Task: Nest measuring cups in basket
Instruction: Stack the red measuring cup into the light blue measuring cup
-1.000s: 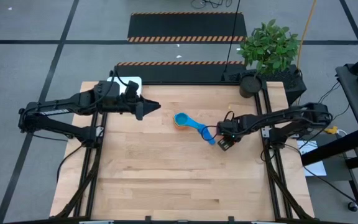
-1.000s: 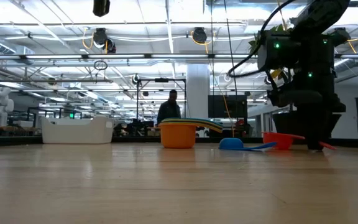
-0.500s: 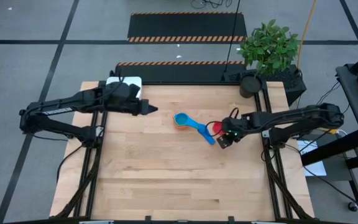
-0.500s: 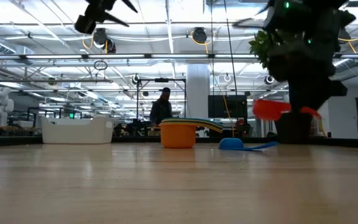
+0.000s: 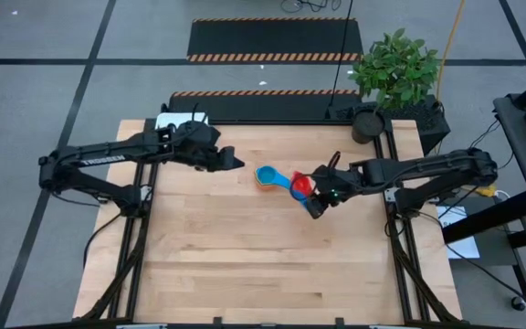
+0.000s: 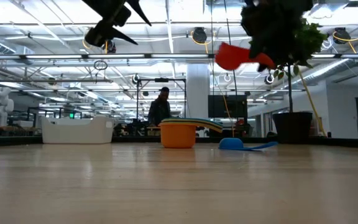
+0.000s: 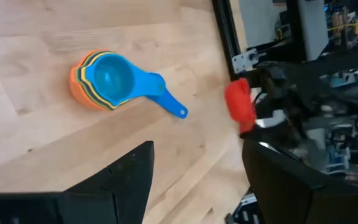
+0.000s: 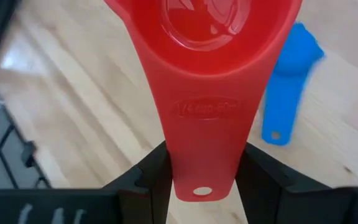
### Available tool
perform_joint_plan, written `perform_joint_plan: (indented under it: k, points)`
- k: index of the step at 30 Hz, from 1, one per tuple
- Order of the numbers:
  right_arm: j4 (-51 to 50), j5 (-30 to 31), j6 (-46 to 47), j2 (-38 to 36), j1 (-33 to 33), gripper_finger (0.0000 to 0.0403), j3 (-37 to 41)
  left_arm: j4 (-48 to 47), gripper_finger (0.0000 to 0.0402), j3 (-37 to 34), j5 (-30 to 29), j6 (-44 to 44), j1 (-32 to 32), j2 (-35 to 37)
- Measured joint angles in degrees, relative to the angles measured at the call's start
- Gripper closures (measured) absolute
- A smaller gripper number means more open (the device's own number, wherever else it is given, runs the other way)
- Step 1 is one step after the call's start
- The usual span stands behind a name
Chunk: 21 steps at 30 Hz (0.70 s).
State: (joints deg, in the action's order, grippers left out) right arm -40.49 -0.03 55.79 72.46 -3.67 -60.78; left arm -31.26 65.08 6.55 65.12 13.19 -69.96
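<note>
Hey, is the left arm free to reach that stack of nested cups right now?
Probably yes: the left gripper hangs open and empty beside the stack, but the right gripper, holding the red cup, crowds its far side.

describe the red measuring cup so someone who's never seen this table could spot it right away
Start at the wooden table and find the stack of nested cups near its middle, with a blue one on top. Just to the stack's right, the right tool holds a red measuring cup by its flat handle, lifted clear above the tabletop. It is the only red cup, and the only one off the table.
</note>
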Motion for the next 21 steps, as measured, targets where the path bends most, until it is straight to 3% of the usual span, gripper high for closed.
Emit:
perform_joint_plan:
  k: [8, 21]
  points:
    - [-0.48, -0.02, -5.93, 6.29, -1.01, 0.0270, -8.69, 0.94, 0.0153, 0.00, 1.49, 2.90, 0.39, -1.21]
    - [-1.81, -1.65, -23.92, 17.27, 0.26, 0.0270, -19.48, 1.11, 0.0153, 0.00, 11.75, 7.44, 1.72, -1.33]
